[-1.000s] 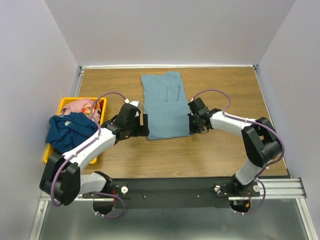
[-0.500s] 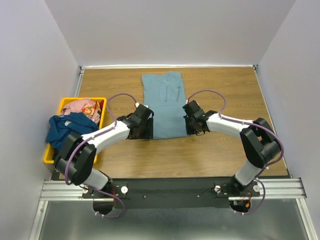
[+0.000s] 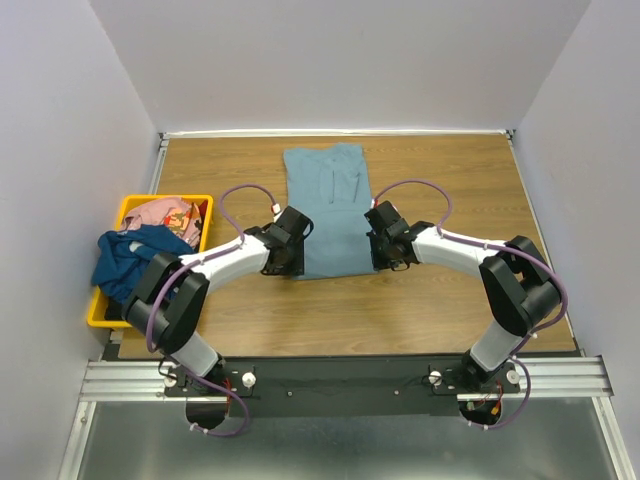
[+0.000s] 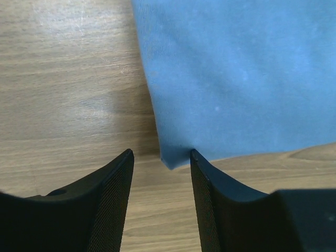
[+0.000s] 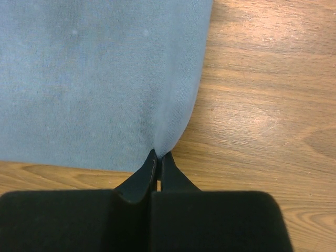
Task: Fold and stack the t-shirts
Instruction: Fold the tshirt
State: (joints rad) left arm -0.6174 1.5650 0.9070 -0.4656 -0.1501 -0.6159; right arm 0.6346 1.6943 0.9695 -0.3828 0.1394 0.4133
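Wide wood counter [image 3: 450, 310], w/ the long-folded blue-grey t-shirt [image 3: 328, 215] flat at centre, hem toward the arm bases. Far left, yellow bin [image 3: 165, 199]: navy t-shirt [image 3: 130, 262] spilling over the rim, pink t-shirt [image 3: 165, 214] behind, both waiting. Right gripper [image 5: 158, 155] pinched tight on the near-right hem corner, cloth puckering. Left gripper [image 4: 160, 155] fingers apart, straddling the near-left corner, not clamped yet. Prob. both corners needed to lift the hem evenly.

Bin [image 3: 135, 200] far L; open table [image 3: 450, 175] R
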